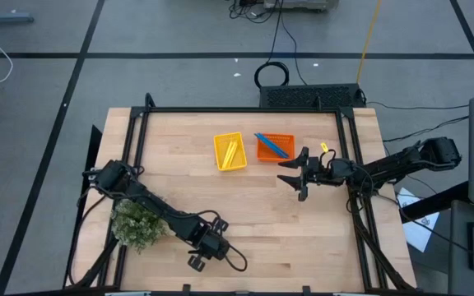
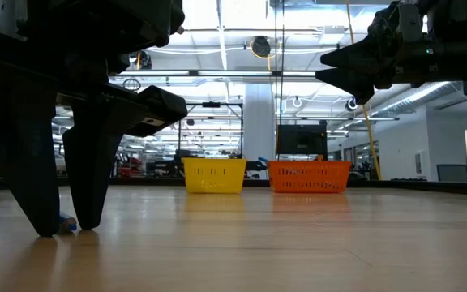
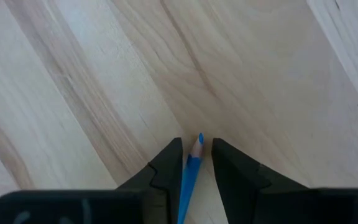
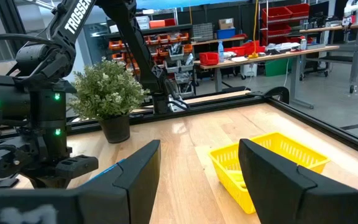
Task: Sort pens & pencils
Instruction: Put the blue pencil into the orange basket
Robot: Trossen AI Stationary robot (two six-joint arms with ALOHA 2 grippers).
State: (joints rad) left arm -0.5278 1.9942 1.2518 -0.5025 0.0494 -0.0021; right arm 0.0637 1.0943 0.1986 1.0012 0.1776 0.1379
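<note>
One blue pencil (image 3: 191,174) lies flat on the wood near the table's near edge. My left gripper (image 3: 197,148) points down over it, open, with a fingertip on either side of the pencil's pointed end. The low view shows the left gripper (image 2: 65,227) with both fingertips at the tabletop and the pencil (image 2: 68,224) between them. In the high view my left gripper (image 1: 197,260) is near the near edge. More pencils (image 1: 271,145) lie in the orange tray (image 1: 262,154), and pens (image 1: 231,151) in the yellow tray (image 1: 241,163). My right gripper (image 1: 299,174) hangs open in the air, right of the orange tray.
A potted plant (image 1: 137,224) stands near the table's left edge beside my left arm. The yellow tray (image 2: 215,175) and orange tray (image 2: 309,176) sit side by side toward the far edge. A dark frame (image 1: 245,110) runs along the table's edges. Bare wood lies between the trays and my left gripper.
</note>
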